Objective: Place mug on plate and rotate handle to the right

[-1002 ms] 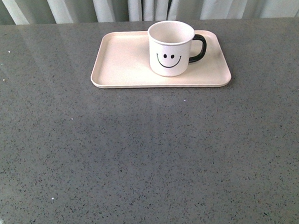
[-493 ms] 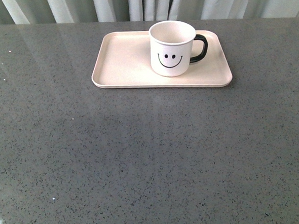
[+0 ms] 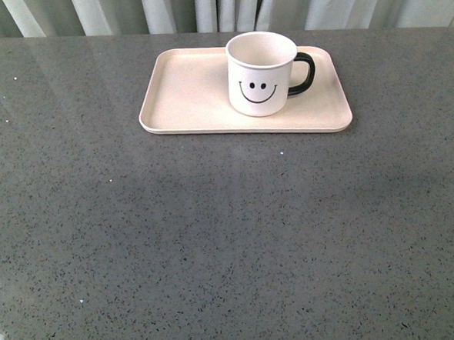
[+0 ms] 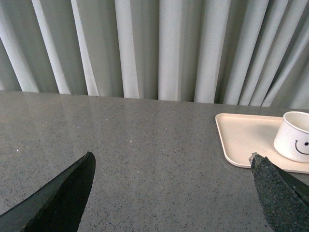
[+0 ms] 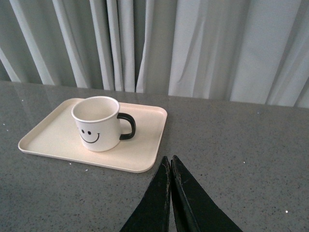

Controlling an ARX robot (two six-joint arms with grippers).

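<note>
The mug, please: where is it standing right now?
In the front view the mug stands upright on the right half of the plate, far across the table, its handle pointing right.

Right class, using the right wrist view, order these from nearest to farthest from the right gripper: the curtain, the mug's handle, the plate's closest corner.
1. The plate: its closest corner lies on the table just ahead of the shut right gripper.
2. The handle: on the mug, farther in on the plate.
3. The curtain: behind the table's far edge.
</note>
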